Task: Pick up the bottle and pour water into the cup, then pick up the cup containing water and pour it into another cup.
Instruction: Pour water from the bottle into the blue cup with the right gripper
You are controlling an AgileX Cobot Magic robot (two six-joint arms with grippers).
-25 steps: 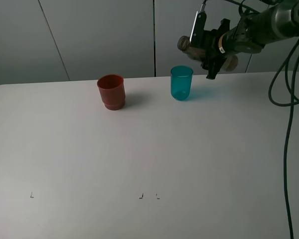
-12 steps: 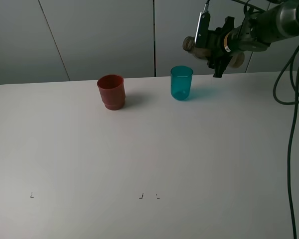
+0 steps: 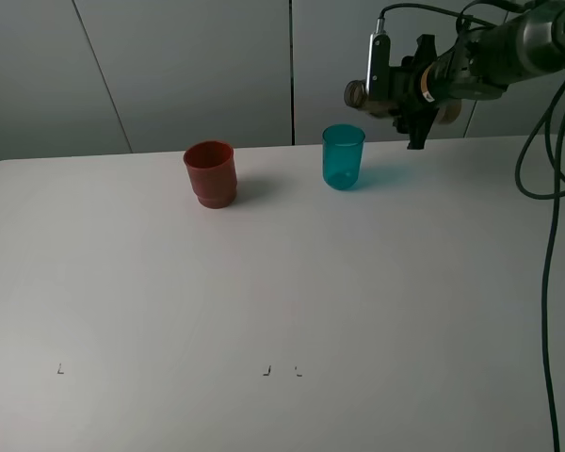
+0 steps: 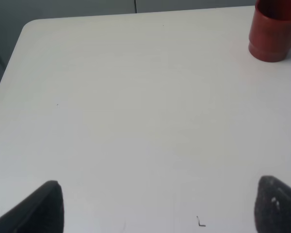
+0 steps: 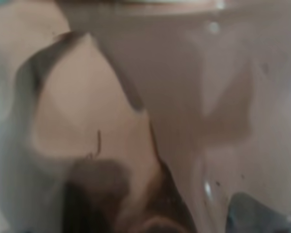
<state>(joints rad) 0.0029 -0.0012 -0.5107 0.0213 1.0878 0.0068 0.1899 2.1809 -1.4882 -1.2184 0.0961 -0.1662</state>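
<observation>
Bottle (image 3: 356, 92) farther right, in right hand (image 3: 412, 94)

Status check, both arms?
Left gripper open, empty. Right gripper shut on bottle, tipped sideways, neck toward teal cup. Red cup apart, nothing blocking.

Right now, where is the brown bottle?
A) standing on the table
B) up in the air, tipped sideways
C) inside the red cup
B: the bottle lies sideways in the right arm's jaws, up above the table, with its neck near the blue cup.
</observation>
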